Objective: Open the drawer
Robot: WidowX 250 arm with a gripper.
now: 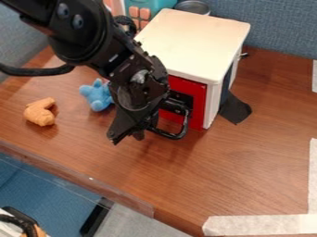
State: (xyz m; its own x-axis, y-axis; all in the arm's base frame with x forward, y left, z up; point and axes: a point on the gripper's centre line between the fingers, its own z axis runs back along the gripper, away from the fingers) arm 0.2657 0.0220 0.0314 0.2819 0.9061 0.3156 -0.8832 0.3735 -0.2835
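Note:
A small cabinet with a white top (195, 39) stands at the upper middle, its front facing the lower left. Its red drawer front (199, 99) looks flush with the cabinet, and a black loop handle (178, 134) sticks out from it. My gripper (133, 134) hangs down just left of the handle, very near it or touching; I cannot tell which. The arm covers the left part of the red front.
A blue plush toy (97, 95) and an orange toy (40, 112) lie left of my gripper. A black flap (234, 109) lies at the cabinet's right side. The table's front edge (74, 172) runs across the lower left, with white tape (260, 225) at the lower right.

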